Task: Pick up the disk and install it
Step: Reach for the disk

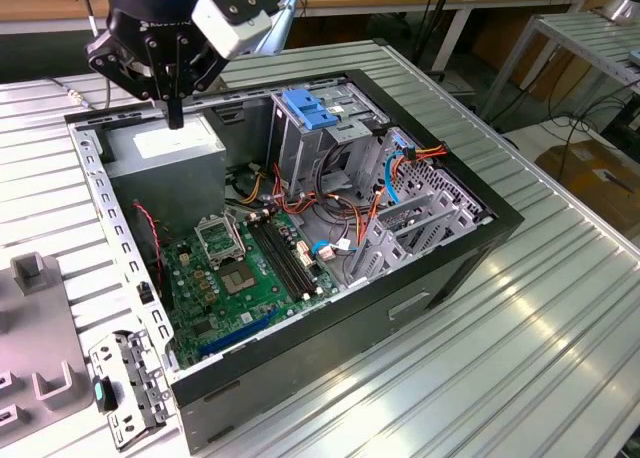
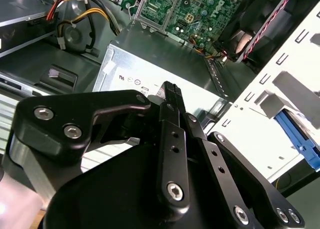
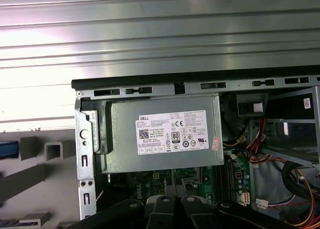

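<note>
Disk sits outside the case; closed, empty hand hovers above power supply.

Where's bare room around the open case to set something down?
Bare ribbed table on the exterior view's right of the case. Crowded: cables between drive cage and motherboard; gripper over the power supply; grey fixtures on its left.

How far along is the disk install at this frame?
Nothing looks done yet. The gripper hangs shut and empty over the power supply inside the open computer case. A blue-edged part, apparently the disk, lies outside the case wall in the second wrist view, ungrasped. Both picking it up and installing it remain.
</note>
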Robot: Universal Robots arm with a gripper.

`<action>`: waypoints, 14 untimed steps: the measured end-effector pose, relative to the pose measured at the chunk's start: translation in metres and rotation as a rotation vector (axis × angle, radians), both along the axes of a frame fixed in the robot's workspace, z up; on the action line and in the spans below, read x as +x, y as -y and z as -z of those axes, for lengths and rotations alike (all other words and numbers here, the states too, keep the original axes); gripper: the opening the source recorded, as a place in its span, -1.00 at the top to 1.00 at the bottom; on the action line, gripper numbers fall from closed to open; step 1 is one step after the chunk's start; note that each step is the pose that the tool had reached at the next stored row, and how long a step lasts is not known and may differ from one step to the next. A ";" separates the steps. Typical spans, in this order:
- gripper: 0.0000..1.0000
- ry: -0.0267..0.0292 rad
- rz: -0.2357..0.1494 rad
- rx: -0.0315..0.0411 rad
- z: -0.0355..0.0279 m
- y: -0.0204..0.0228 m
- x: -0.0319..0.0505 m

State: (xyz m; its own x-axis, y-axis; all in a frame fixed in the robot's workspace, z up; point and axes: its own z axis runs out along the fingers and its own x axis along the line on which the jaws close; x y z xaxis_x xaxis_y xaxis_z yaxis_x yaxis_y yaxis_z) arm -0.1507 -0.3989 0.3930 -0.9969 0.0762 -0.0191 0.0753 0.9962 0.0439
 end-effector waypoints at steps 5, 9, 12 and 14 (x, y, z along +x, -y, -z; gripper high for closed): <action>0.79 -0.0004 0.000 0.0000 0.0000 0.0000 -0.0021; 0.79 -0.0005 0.000 0.0001 0.0001 0.0000 -0.0040; 0.79 -0.0008 0.000 0.0000 0.0000 0.0000 -0.0056; 0.79 -0.0009 0.000 0.0000 0.0001 0.0000 -0.0064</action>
